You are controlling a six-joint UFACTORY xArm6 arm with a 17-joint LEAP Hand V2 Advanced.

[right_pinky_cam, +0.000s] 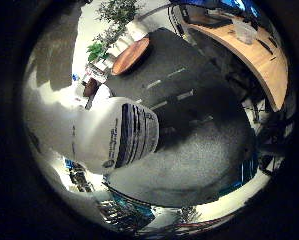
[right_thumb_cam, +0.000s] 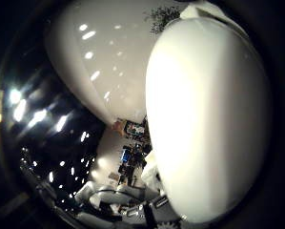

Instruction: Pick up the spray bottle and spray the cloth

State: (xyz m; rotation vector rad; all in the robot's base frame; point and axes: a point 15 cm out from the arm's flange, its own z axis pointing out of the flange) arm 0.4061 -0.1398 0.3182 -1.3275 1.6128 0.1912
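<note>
Little finger side palm view shows the spray bottle very close to the palm: a white, rounded body with a band of dark printed lines across it, lying across the middle of the picture. Behind it spreads a dark grey carpet crossed by a few short pale stripes. Farther off stands a round wooden table, and beside that a leafy green plant against a pale wall. Along the far side of the room runs a curved wooden desk with a clear plastic container standing on it.

From the thumb side of the palm, the bottle fills most of the view as a smooth white swelling surface, so it sits right against the palm. Next to it curves a glossy pale surface dotted with reflected ceiling lights; what it belongs to cannot be told. Low in this view some white and geared pieces of the hand appear, lying close under the bottle. Whether the fingers are wrapped round the bottle, merely touching it, or standing apart from it cannot be told from either view. The cloth cannot be made out in either view.
</note>
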